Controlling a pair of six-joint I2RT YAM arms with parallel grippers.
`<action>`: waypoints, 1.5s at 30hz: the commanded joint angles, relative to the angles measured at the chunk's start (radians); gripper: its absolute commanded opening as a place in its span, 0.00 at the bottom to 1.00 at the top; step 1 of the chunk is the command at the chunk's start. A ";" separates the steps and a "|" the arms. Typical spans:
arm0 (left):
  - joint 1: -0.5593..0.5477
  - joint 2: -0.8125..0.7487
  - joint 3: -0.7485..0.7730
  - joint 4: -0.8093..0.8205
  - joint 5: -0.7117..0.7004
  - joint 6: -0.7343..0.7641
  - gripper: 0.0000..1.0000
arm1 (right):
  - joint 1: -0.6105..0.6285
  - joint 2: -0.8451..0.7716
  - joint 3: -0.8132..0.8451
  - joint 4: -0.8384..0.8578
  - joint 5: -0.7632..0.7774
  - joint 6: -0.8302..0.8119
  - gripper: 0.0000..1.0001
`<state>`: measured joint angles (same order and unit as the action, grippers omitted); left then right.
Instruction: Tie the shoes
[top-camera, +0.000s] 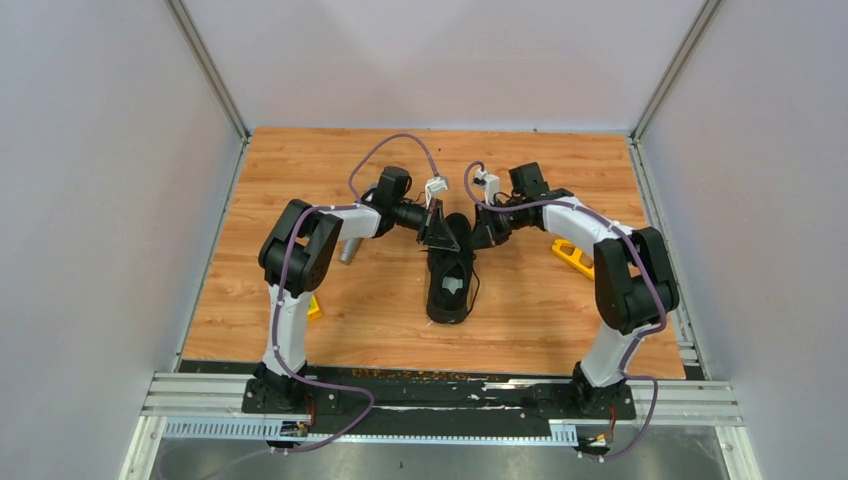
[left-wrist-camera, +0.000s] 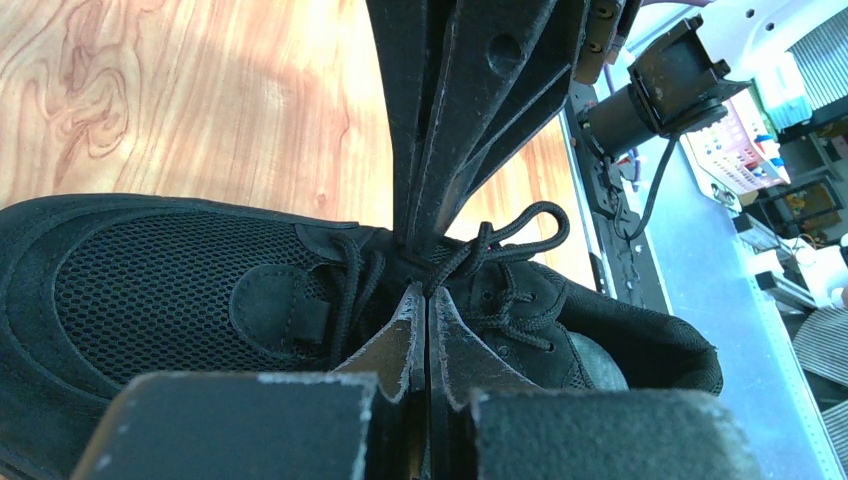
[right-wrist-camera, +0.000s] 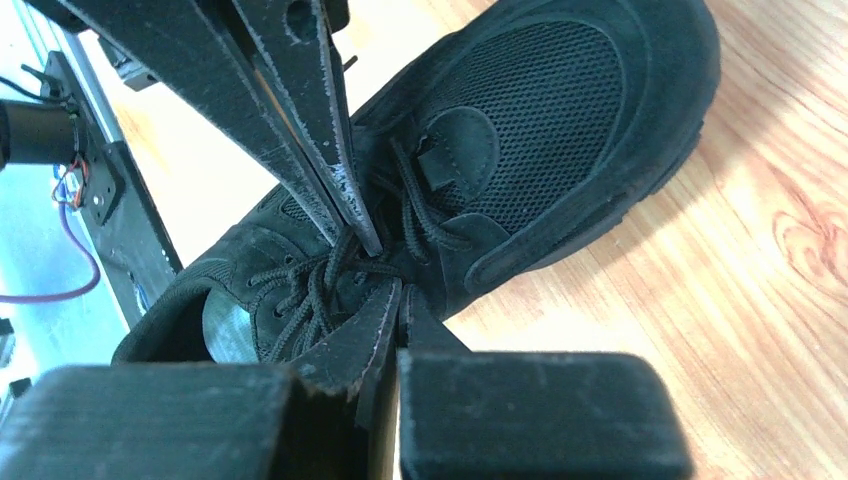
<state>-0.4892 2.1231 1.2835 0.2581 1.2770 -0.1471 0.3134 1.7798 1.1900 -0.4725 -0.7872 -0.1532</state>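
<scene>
At the desk's middle, from above, the black sneaker lies heel toward the near edge. Left wrist view: the left gripper is pinched together at the laces. Right wrist view: the right gripper is likewise closed.

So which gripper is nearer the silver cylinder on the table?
Left. The left gripper pinches the laces of the shoe on the side facing the cylinder; the right gripper pinches them from the other side, farther away.
</scene>
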 joint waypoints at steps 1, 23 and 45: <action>-0.014 -0.023 0.007 0.002 -0.025 0.025 0.00 | -0.002 -0.073 -0.014 0.075 0.134 0.084 0.00; -0.015 -0.025 0.028 -0.096 -0.099 0.092 0.16 | -0.003 -0.064 -0.057 0.135 0.164 0.142 0.00; -0.066 -0.363 -0.005 -0.457 -0.317 0.615 0.57 | -0.002 -0.060 -0.018 0.123 0.055 0.160 0.00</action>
<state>-0.4980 1.8473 1.2930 -0.1699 1.0092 0.3313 0.3130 1.7218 1.1263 -0.3767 -0.6926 -0.0193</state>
